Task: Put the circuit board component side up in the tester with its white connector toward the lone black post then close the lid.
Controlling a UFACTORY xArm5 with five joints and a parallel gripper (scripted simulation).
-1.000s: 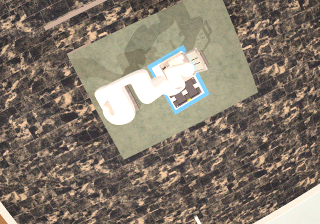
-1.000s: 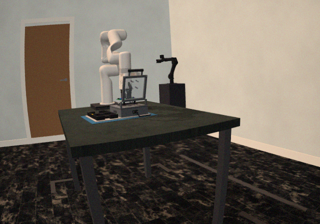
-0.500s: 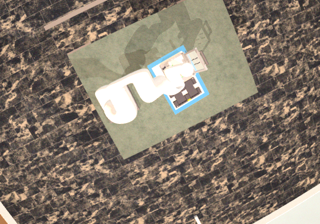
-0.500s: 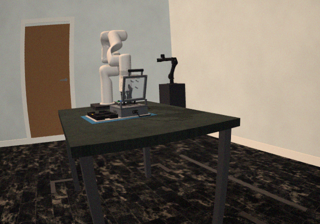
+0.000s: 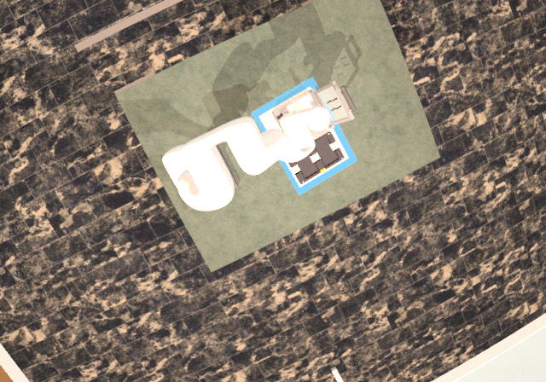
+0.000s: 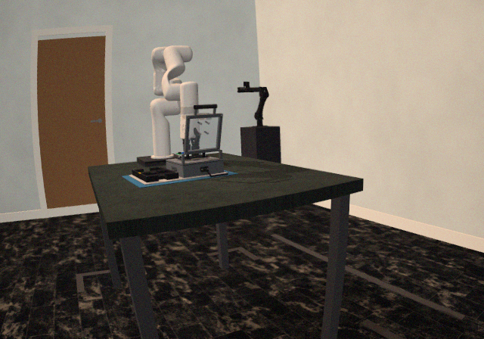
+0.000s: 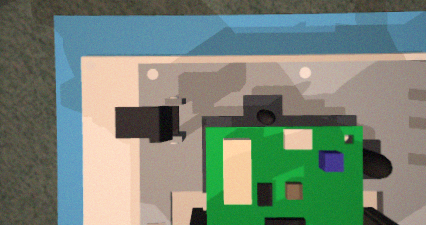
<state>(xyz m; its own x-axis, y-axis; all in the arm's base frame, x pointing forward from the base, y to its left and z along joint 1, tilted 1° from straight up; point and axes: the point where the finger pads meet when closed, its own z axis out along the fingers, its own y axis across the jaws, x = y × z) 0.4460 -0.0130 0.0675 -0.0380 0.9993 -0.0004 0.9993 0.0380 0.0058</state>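
The green circuit board (image 7: 310,185) is level, component side up, in the wrist view. My gripper (image 7: 285,217) is shut on its two side edges. The board is over the tester (image 7: 160,175) (image 6: 195,168), low and close to its top; any gap is hidden. A long cream block (image 7: 237,171) is on the board's left part, a smaller pale one (image 7: 298,139) at its upper edge. A black rounded piece (image 7: 378,164) shows right of the board; I cannot tell if it is the lone post. The pins are hidden. The lid (image 6: 205,134) (image 5: 333,103) stands open.
The black tray (image 5: 308,169) (image 6: 156,177) lies beside the tester on the blue-edged mat (image 5: 299,189) (image 6: 141,184). The raised lid with its dark handle (image 6: 205,107) stands close beside my arm. A black block (image 7: 137,122) stands at the tester's edge.
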